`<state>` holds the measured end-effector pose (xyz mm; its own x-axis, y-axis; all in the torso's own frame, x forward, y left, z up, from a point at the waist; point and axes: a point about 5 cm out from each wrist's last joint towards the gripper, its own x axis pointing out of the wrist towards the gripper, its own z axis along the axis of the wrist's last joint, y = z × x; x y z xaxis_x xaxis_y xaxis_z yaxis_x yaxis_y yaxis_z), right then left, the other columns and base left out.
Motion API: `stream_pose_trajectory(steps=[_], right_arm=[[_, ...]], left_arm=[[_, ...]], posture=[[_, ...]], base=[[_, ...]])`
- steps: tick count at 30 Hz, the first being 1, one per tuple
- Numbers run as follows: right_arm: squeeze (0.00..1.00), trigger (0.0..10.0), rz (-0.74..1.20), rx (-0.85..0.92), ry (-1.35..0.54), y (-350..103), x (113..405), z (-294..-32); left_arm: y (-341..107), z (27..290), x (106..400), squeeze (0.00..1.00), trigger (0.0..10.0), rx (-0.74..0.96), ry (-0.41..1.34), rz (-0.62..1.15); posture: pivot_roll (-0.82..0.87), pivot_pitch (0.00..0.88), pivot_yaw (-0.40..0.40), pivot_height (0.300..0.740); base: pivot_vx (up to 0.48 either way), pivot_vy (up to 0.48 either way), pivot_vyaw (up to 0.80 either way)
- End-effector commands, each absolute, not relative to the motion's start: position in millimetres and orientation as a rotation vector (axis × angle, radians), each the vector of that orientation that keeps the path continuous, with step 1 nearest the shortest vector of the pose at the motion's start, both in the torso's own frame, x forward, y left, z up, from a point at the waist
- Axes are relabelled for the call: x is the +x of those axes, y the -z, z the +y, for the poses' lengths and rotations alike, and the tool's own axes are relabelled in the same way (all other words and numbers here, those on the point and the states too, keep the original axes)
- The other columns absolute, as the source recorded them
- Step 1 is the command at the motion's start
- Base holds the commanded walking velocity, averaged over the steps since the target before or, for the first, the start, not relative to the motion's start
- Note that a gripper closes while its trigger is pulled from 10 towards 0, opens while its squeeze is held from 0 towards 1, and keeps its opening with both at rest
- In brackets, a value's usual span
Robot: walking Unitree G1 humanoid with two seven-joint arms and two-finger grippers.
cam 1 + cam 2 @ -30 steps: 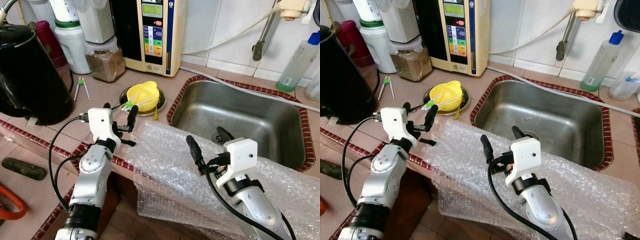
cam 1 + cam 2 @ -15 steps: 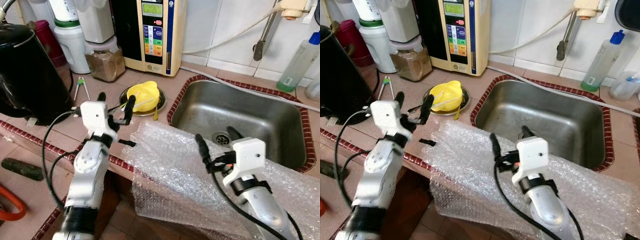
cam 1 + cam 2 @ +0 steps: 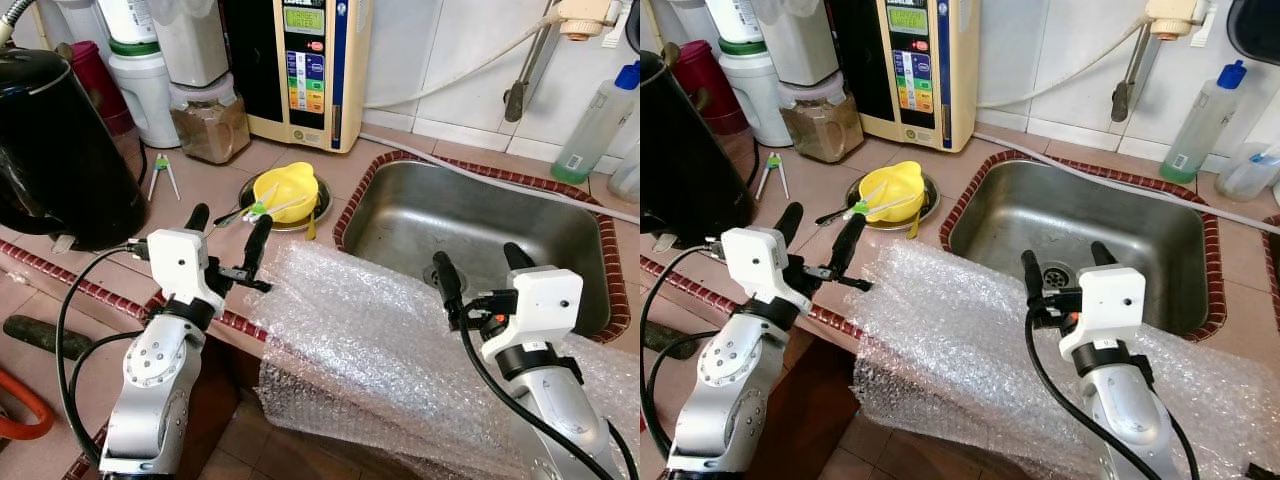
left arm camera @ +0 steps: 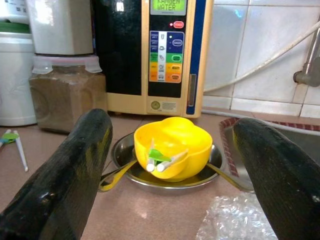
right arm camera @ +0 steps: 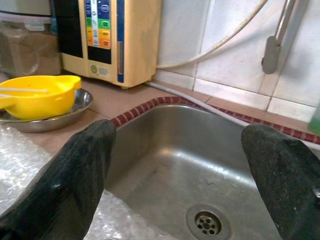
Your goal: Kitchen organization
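A yellow bowl (image 3: 287, 187) holding white and green utensils sits in a steel plate (image 3: 324, 206) on the tiled counter, left of the sink (image 3: 480, 230). A sheet of bubble wrap (image 3: 370, 340) lies over the counter's front edge and hangs down. My left gripper (image 3: 230, 217) is open just in front of the bowl, at the wrap's left corner, holding nothing. In the left wrist view the bowl (image 4: 172, 145) lies between the black fingers (image 4: 75, 170). My right gripper (image 3: 476, 256) is open above the wrap at the sink's front rim, facing the basin (image 5: 185, 160).
A black kettle (image 3: 55, 140) stands at the left. A water ioniser (image 3: 305, 60), a jar of brown powder (image 3: 210, 120) and white containers line the back wall. Green tongs (image 3: 160, 175) lie on the counter. A blue-capped bottle (image 3: 598, 120) stands behind the sink.
My right gripper has moved right and forward to the sink's rim. My left gripper rose toward the bowl, then came back toward me and a little left.
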<state>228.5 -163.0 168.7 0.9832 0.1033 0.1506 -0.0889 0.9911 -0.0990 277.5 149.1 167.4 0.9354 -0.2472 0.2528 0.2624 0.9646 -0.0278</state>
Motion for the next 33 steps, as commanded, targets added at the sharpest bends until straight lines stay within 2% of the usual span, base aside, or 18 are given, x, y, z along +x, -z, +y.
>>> stream_pose_trajectory(steps=[1, 27, 33], right_arm=[[0.00, 10.0, -0.187, -0.092, -0.108, -174.5, 227.5, -160.4], [0.00, 10.0, -0.185, -0.108, -0.118, -170.5, 225.4, -156.3], [0.00, 10.0, -0.183, -0.109, -0.119, -169.6, 225.0, -156.0]], left_arm=[[-172.4, 150.2, 274.0, 0.00, 10.0, -0.056, 0.262, -0.250], [-170.1, 149.0, 270.0, 0.00, 10.0, -0.046, 0.285, -0.188], [-169.4, 149.1, 270.0, 0.00, 10.0, -0.044, 0.286, -0.183]], posture=[[-0.06, 0.089, 0.025, 0.740], [-0.05, 0.096, 0.033, 0.740], [-0.05, 0.096, 0.034, 0.740]], base=[[0.000, 0.000, 0.00], [0.000, 0.000, 0.00], [0.249, 0.000, 0.00]])
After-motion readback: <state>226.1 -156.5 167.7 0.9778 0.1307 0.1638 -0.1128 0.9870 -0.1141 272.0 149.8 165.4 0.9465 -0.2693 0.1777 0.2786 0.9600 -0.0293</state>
